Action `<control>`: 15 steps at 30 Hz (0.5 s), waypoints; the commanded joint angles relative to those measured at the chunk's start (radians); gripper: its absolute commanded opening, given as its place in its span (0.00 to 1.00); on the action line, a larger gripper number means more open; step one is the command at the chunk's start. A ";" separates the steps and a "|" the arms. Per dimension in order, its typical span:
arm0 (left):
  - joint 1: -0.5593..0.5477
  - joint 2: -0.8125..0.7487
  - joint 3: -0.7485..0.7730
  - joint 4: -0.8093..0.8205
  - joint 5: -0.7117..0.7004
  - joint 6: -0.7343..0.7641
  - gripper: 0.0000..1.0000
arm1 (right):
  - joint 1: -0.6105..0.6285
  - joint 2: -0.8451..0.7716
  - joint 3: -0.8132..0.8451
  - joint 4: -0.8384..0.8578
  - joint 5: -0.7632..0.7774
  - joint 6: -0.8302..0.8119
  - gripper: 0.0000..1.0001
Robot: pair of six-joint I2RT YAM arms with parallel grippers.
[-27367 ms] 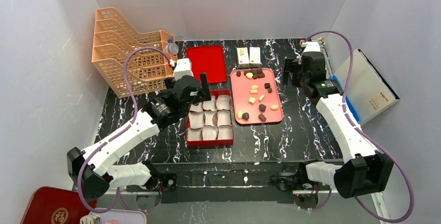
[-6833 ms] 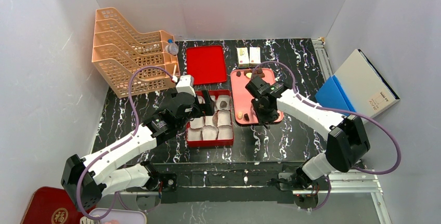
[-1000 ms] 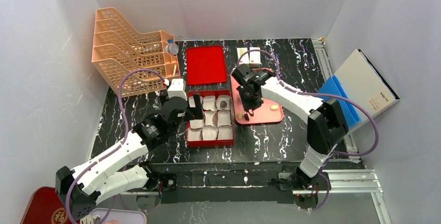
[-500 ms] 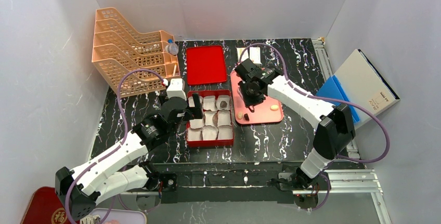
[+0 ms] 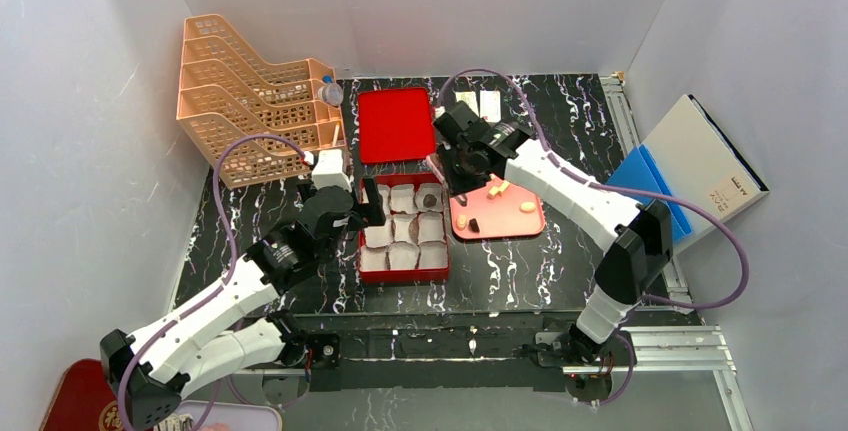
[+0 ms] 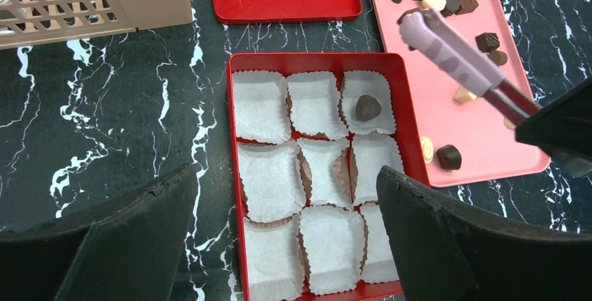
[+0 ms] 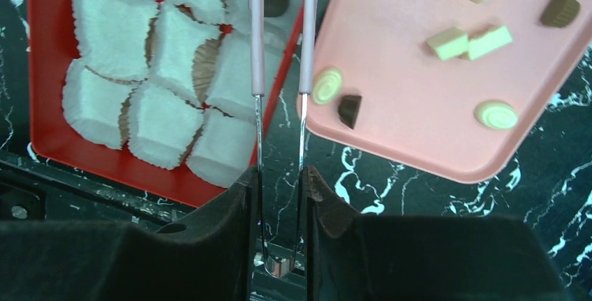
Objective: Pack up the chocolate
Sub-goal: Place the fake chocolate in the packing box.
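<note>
While the overhead shot has the left end effector (image 5: 368, 206) at the red box's (image 5: 400, 273) left rim, mid-bench, the right end effector (image 5: 455, 166) hangs over the pink tray (image 5: 512, 223) just beside it; left wrist: jaws spread wide, nothing in them, one dark chocolate (image 6: 368, 107) sits in the box's far-right paper cup (image 6: 356, 84), another is between the tongs' tips, the rest on the tray; right wrist: fingers (image 7: 209, 245) clamped on purple-tipped tongs (image 7: 257, 49), tips apart.

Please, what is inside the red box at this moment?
Nine white paper cups fill the red box. One dark chocolate lies in the far right cup; the other cups look empty. The cups cover the box floor, so anything under them cannot be seen.
</note>
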 commanded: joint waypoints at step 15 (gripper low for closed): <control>-0.003 -0.042 0.034 -0.046 -0.046 0.007 0.99 | 0.101 0.155 0.154 0.005 -0.034 -0.025 0.01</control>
